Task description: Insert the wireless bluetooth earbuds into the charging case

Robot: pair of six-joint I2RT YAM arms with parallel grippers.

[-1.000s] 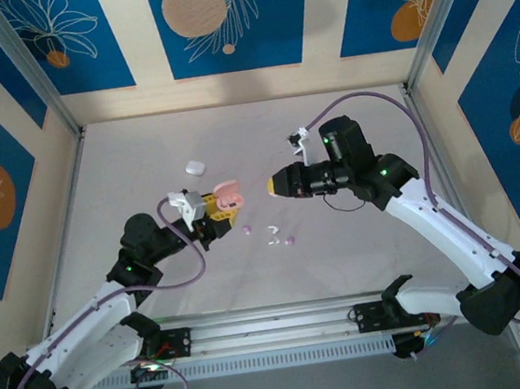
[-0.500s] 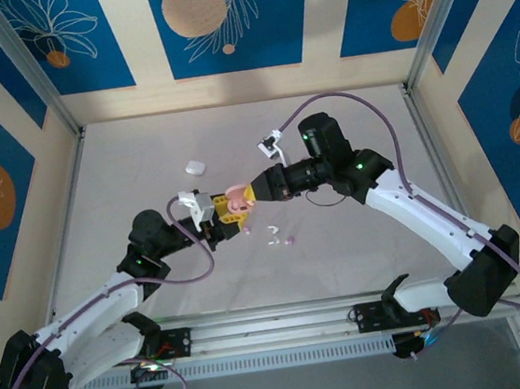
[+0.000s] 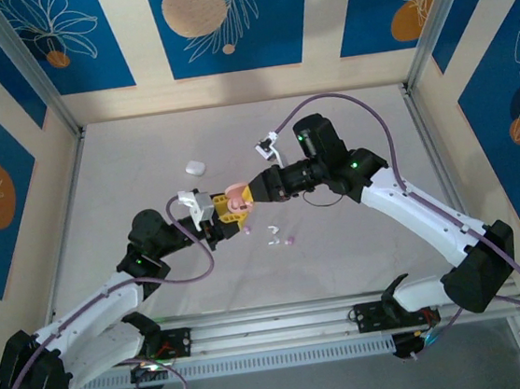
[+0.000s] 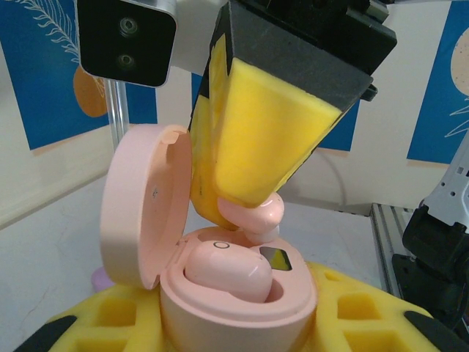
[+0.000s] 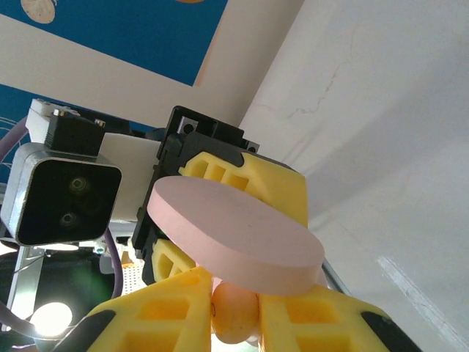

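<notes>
My left gripper [image 3: 220, 208] is shut on the pink charging case [image 4: 242, 312], gripping its base between yellow pads. The lid [image 4: 143, 209] stands open to the left. One pink earbud [image 4: 226, 268] sits in the near socket. My right gripper [image 3: 250, 193] is shut on a second pink earbud [image 4: 253, 214], held just above the far socket, its tip touching or almost touching the case. From the right wrist view, that earbud [image 5: 236, 314] is pinched between the yellow pads, under the lid [image 5: 234, 238]. Loose white earbuds [image 3: 271, 229] and a purple one [image 3: 291, 241] lie on the table.
A shut white case [image 3: 195, 167] lies on the grey table [image 3: 356, 127] behind and left of the grippers. Another purple bud [image 3: 245, 229] lies under the left gripper's front. Walls fence the table on the left, back and right.
My right gripper has swung left with the pink earbud, from a gap away to right over the open case. The left gripper has shifted slightly right with the case.
</notes>
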